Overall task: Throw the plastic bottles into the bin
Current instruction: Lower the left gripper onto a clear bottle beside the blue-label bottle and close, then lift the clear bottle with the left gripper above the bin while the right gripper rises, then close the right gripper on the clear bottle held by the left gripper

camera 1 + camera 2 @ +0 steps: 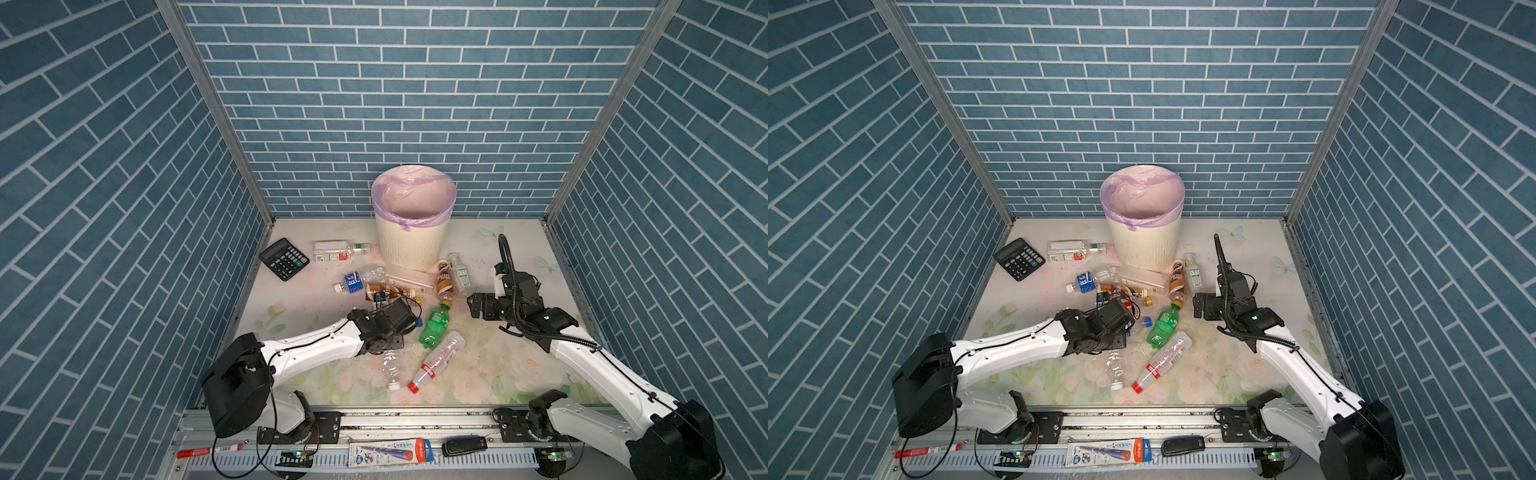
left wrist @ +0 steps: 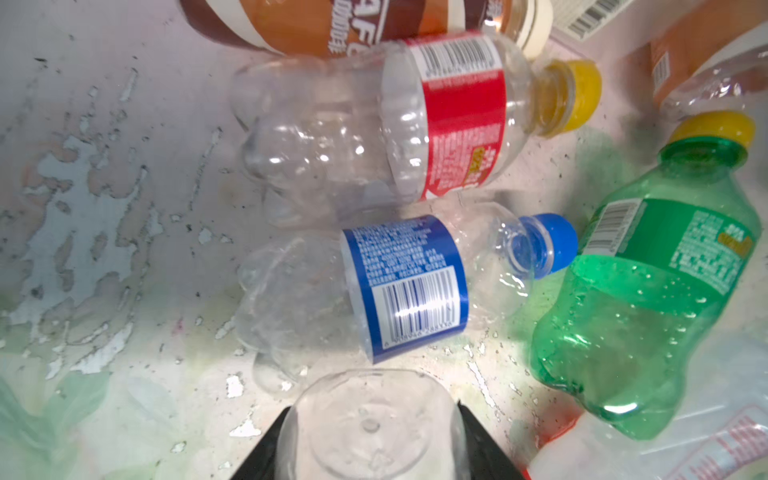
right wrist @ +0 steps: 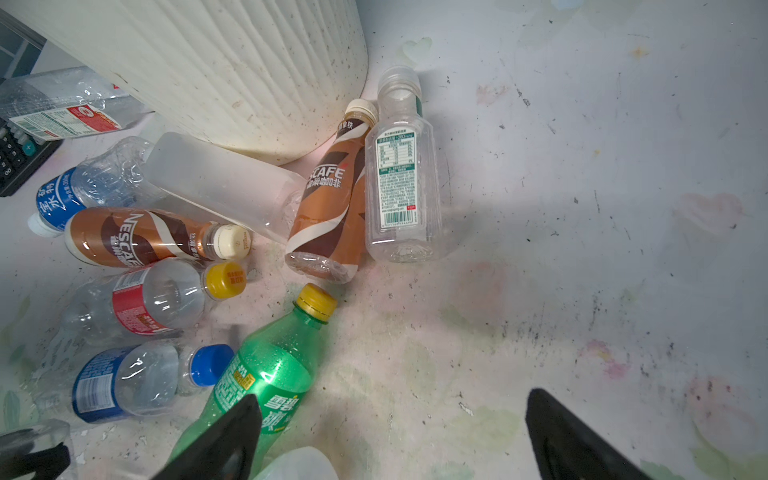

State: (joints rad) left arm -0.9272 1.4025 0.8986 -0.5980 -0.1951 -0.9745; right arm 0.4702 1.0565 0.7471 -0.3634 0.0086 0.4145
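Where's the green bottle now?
In both top views the green bottle lies centre, nearer than the bin, cap near a brown bottle, beside the red-capped bottle.

Both top views look down from high above the front of the table [image 1: 519,374], facing its far end, where the bin [image 1: 409,245] stands, taking in the whole scene. The left wrist camera hangs near the table — a clear bottle [image 2: 370,424] fills its foreground. The right wrist camera looks from farther off toward the bin's foot; both wrist views share the green bottle [image 2: 648,299] and the blue-capped bottle [image 2: 407,286].
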